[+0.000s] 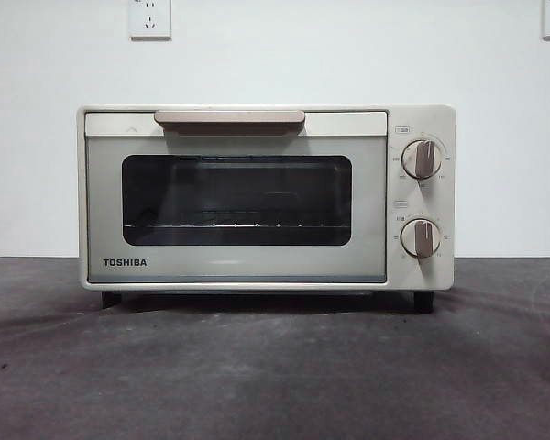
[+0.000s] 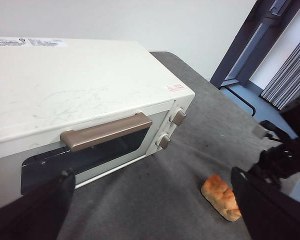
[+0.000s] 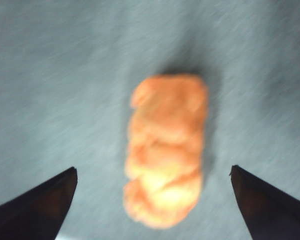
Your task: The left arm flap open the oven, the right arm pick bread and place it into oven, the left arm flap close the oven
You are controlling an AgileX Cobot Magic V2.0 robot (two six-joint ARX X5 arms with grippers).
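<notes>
Nothing of the task is done yet, as far as I can judge. The TOSHIBA toaster oven (image 1: 266, 197) fills the middle of the front view with its door flat shut, the beige bar handle (image 1: 229, 119) across the top centre, and only the bare wire rack (image 1: 234, 223) visible behind the dark glass. Opening the door, loading the loaf and closing up all remain.

My left gripper (image 2: 150, 210) hangs off the oven's front corner. Its jaws stand wide apart at the lower corners of the left wrist view, holding nothing and touching nothing; the handle sits left of centre, apart from the jaws.

My right gripper (image 3: 152, 205) hovers over the bread (image 3: 165, 150), jaws spread wide at the lower corners of the right wrist view, the loaf between them but clear of both. It lies on the dark grey tablecloth (image 3: 50, 75).

The left wrist view shows the bread at lower right, off the knob end of the oven. The front view shows neither arm, and the loaf is at best a sliver at its right edge. The right wrist view is blurred, so I cannot tell my height above the loaf. The dark shape at the right edge of the left wrist view is probably my right arm, cut off.
</notes>
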